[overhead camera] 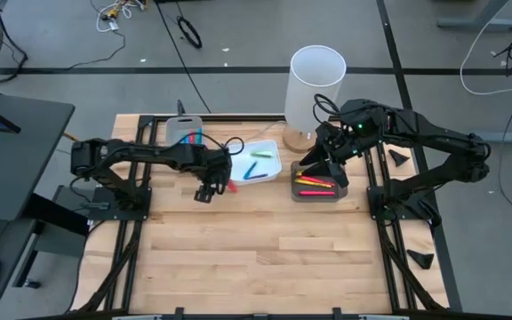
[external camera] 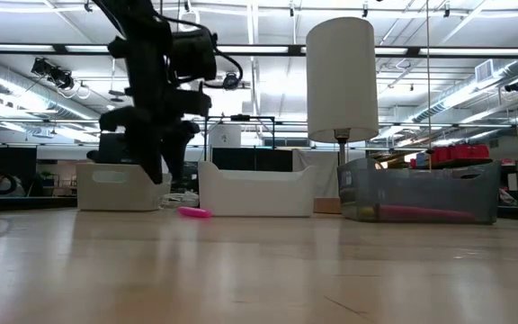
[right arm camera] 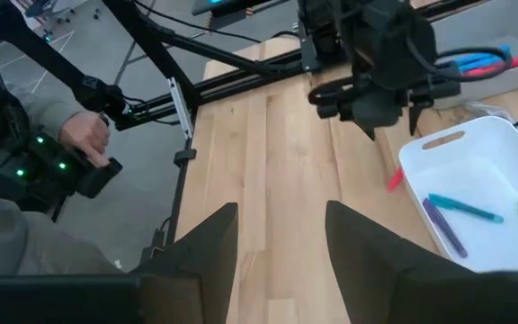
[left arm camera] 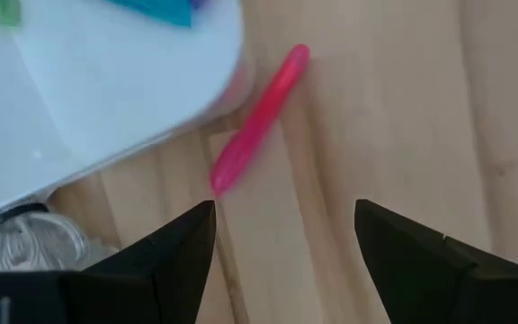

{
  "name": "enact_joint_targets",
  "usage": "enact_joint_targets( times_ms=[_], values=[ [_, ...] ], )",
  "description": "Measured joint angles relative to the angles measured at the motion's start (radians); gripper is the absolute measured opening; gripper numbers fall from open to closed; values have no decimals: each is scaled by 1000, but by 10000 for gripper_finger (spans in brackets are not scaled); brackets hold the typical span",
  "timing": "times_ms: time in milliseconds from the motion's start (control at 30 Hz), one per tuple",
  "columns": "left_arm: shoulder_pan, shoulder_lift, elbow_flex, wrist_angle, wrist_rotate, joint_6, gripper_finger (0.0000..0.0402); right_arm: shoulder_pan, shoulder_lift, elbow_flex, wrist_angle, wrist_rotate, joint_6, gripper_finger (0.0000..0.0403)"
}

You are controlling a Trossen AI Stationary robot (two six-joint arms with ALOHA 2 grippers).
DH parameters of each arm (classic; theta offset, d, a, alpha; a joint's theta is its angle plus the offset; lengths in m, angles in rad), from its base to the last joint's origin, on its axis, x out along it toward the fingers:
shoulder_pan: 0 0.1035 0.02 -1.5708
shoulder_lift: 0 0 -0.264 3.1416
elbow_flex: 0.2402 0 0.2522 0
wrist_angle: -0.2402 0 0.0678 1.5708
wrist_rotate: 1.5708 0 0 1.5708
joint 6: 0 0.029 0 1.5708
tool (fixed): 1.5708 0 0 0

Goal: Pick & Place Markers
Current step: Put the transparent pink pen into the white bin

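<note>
On the tabletop (overhead camera: pixel 238 258), a white tray (overhead camera: pixel 258 162) holds several markers, with one pink marker (left arm camera: pixel 259 117) lying loose just beside its corner. The left end effector (left arm camera: pixel 284 236) hovers just above that marker, fingers spread wide and empty. The right end effector (right arm camera: pixel 277 236), also open and empty, hangs over the dark tray (overhead camera: pixel 314 189).

Bare wood around the pink marker (left arm camera: pixel 261 117), only the white tray (left arm camera: pixel 106 108) crowding one side.

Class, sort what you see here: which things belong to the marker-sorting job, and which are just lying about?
Job: pink marker on the table; markers in the white tray; markers in the dark tray; left gripper, jaws open.
Lying about: lamp; floor cables.
</note>
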Motion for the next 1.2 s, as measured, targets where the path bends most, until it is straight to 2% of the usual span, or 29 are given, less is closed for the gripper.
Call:
enact_joint_targets(
  times_ms=[267, 433, 700, 867, 1200],
  values=[
    [12, 71, 0, 85, 7, 57, 268, 0, 0, 0, 0, 0, -13, 168],
    [20, 118, 1, 93, 76, 101, 268, 0, 0, 0, 0, 0, -14, 168],
    [40, 157, 1, 195, 4, 107, 268, 0, 0, 0, 0, 0, -13, 168],
    [66, 163, 5, 177, 99, 138, 268, 0, 0, 0, -1, 0, -10, 168],
    [68, 206, 8, 146, 128, 138, 268, 0, -1, 0, 0, -1, 8, 168]
  ],
)
